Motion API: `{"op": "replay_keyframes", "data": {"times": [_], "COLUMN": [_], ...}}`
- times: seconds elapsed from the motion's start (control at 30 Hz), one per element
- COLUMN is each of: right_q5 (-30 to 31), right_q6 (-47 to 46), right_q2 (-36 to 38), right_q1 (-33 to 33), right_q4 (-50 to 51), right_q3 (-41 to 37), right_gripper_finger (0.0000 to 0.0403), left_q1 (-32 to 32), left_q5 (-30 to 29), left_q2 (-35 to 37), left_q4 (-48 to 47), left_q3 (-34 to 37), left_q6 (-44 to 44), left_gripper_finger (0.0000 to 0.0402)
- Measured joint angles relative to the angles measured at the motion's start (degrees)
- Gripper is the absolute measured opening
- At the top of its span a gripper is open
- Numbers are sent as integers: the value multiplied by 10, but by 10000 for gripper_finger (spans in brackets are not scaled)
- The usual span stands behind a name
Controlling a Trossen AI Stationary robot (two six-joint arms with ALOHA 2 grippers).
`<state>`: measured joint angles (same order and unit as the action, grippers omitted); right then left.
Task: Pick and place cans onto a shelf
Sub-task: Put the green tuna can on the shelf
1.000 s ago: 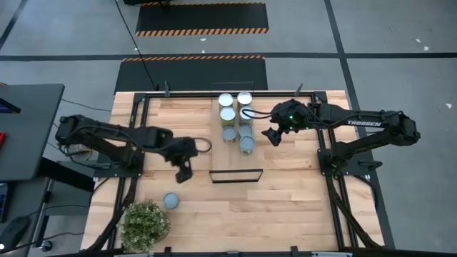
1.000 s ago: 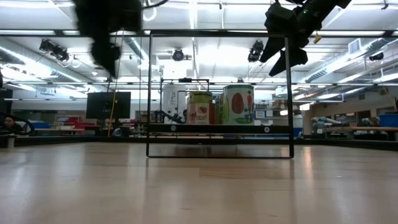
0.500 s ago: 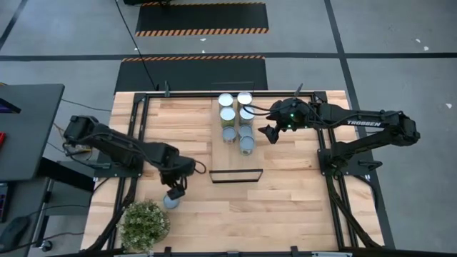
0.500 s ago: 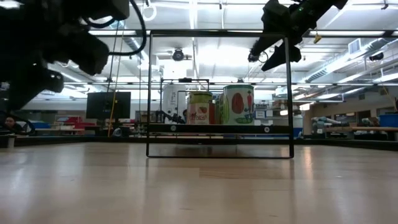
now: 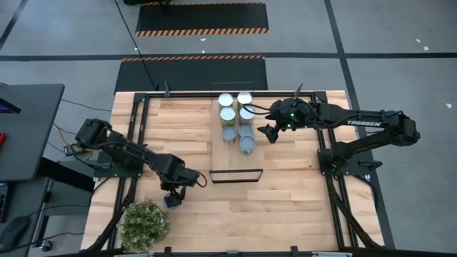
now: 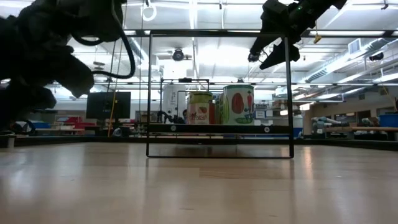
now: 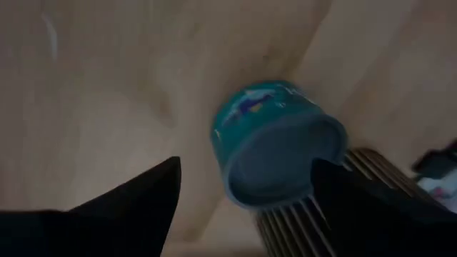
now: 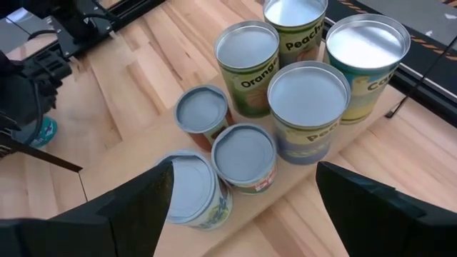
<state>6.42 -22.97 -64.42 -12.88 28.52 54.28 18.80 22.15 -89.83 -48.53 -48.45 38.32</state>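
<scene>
The left gripper hangs directly over the one loose teal can, its fingers spread wide to either side and gripping nothing. The potted plant stands just beside this can, so a slightly off-centre descent could likely clip the rim, tip the can, or brush the leaves. The right gripper hovers just beside the shelf, fingers apart and empty. Below it the shelf carries seven cans upright in a tight cluster, several touching, leaving little clearance for another placement near them.
</scene>
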Motion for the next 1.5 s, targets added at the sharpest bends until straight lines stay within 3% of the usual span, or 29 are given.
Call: {"op": "replay_keyframes", "data": {"times": [0.33, 0.7, 1.2, 1.5], "right_q5": [-3, -5, -7, -7], "right_q6": [-11, -24, -20, -15], "right_q2": [0, 0, 0, 0], "right_q1": [0, 0, 0, 1], "right_q4": [-2, -2, -2, 2], "right_q3": [0, 0, 0, 0], "right_gripper_finger": [350, 350, 350, 350], "left_q1": [2, -71, -142, -172], "left_q5": [-114, -376, -272, -244], "left_q2": [-25, -30, -18, 96], "left_q4": [7, 10, -34, 27], "left_q3": [-3, -58, -72, 42], "left_q6": [-59, -59, -228, -201], "left_gripper_finger": [318, 318, 308, 277]}}
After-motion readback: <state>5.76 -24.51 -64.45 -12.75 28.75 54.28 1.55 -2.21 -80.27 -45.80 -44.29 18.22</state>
